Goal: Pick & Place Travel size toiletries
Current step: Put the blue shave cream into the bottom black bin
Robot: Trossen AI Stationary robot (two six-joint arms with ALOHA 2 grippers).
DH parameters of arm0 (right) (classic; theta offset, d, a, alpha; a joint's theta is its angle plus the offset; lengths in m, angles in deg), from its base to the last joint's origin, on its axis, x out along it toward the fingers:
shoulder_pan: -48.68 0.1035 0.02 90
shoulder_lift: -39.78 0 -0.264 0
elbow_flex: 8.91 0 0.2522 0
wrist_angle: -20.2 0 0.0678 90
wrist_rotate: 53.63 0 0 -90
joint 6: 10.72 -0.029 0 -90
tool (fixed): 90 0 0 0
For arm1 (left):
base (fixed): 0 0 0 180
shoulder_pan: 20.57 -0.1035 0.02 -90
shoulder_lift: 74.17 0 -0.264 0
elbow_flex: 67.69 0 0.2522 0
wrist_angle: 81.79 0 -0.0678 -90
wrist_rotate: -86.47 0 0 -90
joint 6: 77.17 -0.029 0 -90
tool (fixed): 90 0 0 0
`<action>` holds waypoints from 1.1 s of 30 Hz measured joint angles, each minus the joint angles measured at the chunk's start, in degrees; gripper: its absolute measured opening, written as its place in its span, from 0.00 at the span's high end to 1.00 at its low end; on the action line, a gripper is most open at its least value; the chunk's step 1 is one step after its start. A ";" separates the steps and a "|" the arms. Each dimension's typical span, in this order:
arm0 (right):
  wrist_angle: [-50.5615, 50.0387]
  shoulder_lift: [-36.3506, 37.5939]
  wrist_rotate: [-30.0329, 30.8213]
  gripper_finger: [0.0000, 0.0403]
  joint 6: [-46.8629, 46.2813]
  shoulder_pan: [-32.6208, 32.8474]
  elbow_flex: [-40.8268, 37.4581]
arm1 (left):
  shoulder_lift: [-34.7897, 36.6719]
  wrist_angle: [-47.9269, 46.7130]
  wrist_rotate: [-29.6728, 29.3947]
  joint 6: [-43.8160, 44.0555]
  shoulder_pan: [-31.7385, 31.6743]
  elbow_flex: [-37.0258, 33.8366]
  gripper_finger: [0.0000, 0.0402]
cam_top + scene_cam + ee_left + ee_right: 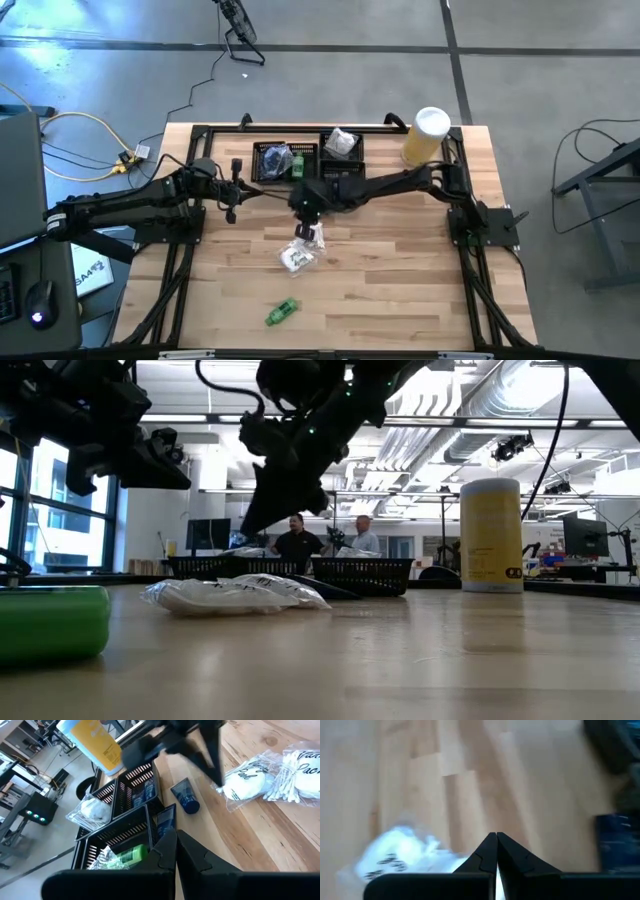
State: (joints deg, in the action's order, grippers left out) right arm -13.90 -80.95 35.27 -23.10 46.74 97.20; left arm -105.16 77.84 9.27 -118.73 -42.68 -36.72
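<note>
Two white crinkly sachets (301,250) lie side by side on the table's middle and show again in the low view (235,594) and the left wrist view (260,780). My right gripper (303,224) hangs shut just above them (496,838), clear of them in the low view (255,520). A green tube (283,312) lies toward the near edge. A navy tube (186,797) lies on the table by the trays. A green item (131,854) sits inside a tray. My left gripper (234,190) hovers shut (176,839) left of the trays, holding nothing.
Two black mesh trays (283,160) (342,148) stand at the far edge with items in them. A large yellow cylinder with a white lid (427,135) stands right of them. A dark packet (165,822) lies against a tray. People stand in the room beyond (298,542).
</note>
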 joint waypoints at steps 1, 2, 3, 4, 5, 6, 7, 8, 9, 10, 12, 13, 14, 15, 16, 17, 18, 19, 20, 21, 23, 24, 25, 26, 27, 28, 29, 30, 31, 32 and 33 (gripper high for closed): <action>0.85 0.01 -0.77 0.99 -0.04 0.11 -0.37 | -0.02 0.00 0.00 0.02 0.00 0.00 1.00; 1.21 0.01 -1.14 0.99 0.00 0.09 -0.66 | 0.00 0.00 0.00 0.02 0.00 0.00 1.00; 1.26 0.01 -1.34 0.99 0.24 0.00 -0.91 | 0.01 0.00 0.00 0.02 0.00 0.00 1.00; 1.27 0.01 -1.69 0.99 0.73 -0.13 -1.01 | 0.00 0.00 0.00 0.03 0.00 0.00 1.00; 1.18 0.27 -2.08 0.99 1.42 -0.36 -1.02 | -0.01 0.00 0.00 0.04 0.00 0.00 1.00; 0.75 0.84 -2.08 0.99 2.18 -0.58 -1.05 | 0.00 0.00 0.00 0.04 0.00 0.00 1.00; 0.78 1.54 -2.05 0.99 2.96 -0.85 -1.04 | 0.00 0.00 0.00 0.04 0.00 0.00 1.00; 0.96 2.55 -2.04 0.99 3.60 -1.24 -1.02 | -0.01 0.02 0.00 0.05 0.00 0.00 1.00; 0.86 3.83 -2.05 0.99 4.25 -1.64 -1.29 | -0.02 -0.01 0.00 0.04 0.00 0.00 1.00; 0.93 4.97 -2.06 0.99 4.96 -1.98 -1.89 | -0.01 0.00 -0.01 0.04 0.00 0.00 1.00; 1.82 7.48 -2.04 0.99 6.05 -2.79 -3.70 | 0.01 0.04 0.00 0.04 0.00 0.00 1.00; 1.88 8.82 -1.89 0.99 6.41 -3.12 -5.28 | -0.02 -0.02 -0.01 0.04 0.00 0.00 1.00; 2.51 9.98 -1.73 0.99 6.62 -3.42 -7.01 | 0.00 0.03 -0.02 0.07 0.00 0.00 1.00; 4.49 11.35 -1.78 0.99 6.66 -3.80 -9.17 | 0.02 0.09 0.00 0.07 -0.02 0.00 1.00; 6.52 13.10 -1.87 0.99 6.56 -4.21 -11.85 | 0.00 0.02 0.00 0.07 0.00 0.00 1.00; 7.87 14.72 -1.81 0.99 6.21 -4.49 -14.71 | -0.02 0.03 -0.04 0.07 -0.01 0.00 1.00; 10.64 16.15 -1.78 0.99 5.71 -4.66 -17.40 | 0.01 0.25 -0.02 0.02 -0.01 0.00 1.00; 14.03 17.57 -1.80 0.99 5.04 -4.95 -19.94 | 0.00 0.37 -0.02 -0.02 0.00 0.00 1.00; 16.44 18.75 -1.87 0.99 4.74 -5.29 -22.25 | -0.02 0.24 -0.02 -0.02 0.02 0.00 1.00; 18.37 19.69 -1.83 0.99 4.61 -5.40 -24.15 | 0.00 0.39 -0.04 -0.02 0.00 0.00 1.00; 22.89 20.96 -1.94 0.99 4.95 -5.70 -26.16 | -0.02 0.56 -0.02 -0.02 -0.01 0.00 1.00; 24.23 21.44 -1.98 0.99 5.51 -5.70 -26.66 | -0.01 0.42 -0.03 -0.04 0.01 0.00 1.00; 25.14 21.60 -1.99 0.99 6.28 -5.70 -26.80 | 0.01 0.55 -0.10 -0.04 -0.01 0.00 1.00; 26.08 21.65 -2.02 0.99 6.78 -5.70 -26.73 | -0.01 0.58 -0.15 -0.03 -0.02 0.00 1.00; 26.65 21.62 -1.98 0.99 7.37 -5.70 -26.66 | -0.02 0.45 -0.21 -0.01 -0.01 0.00 1.00; 26.59 21.55 -2.00 0.99 7.84 -5.70 -26.71 | 0.00 0.49 -0.31 0.00 -0.02 0.00 1.00; 26.51 21.44 -2.01 0.99 7.95 -5.70 -26.86 | 0.02 0.61 -0.29 0.00 -0.01 0.00 1.00; 26.67 21.15 -2.02 0.99 8.01 -5.68 -26.84 | 0.00 0.54 -0.31 0.00 0.00 0.00 1.00; 26.72 21.06 -2.02 0.99 8.07 -5.68 -26.78 | -0.02 0.46 -0.35 0.00 -0.02 0.00 1.00; 26.73 21.03 -2.04 0.99 8.11 -5.69 -26.81 | -0.01 0.48 -0.35 0.00 -0.02 0.00 1.00; 27.26 21.01 -2.06 0.99 8.11 -5.77 -26.81 | -0.02 0.50 -0.35 0.02 -0.02 0.00 1.00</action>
State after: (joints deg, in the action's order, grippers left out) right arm 13.36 -59.94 33.21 -14.99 40.97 70.39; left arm -105.18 78.34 8.92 -118.71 -42.70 -36.72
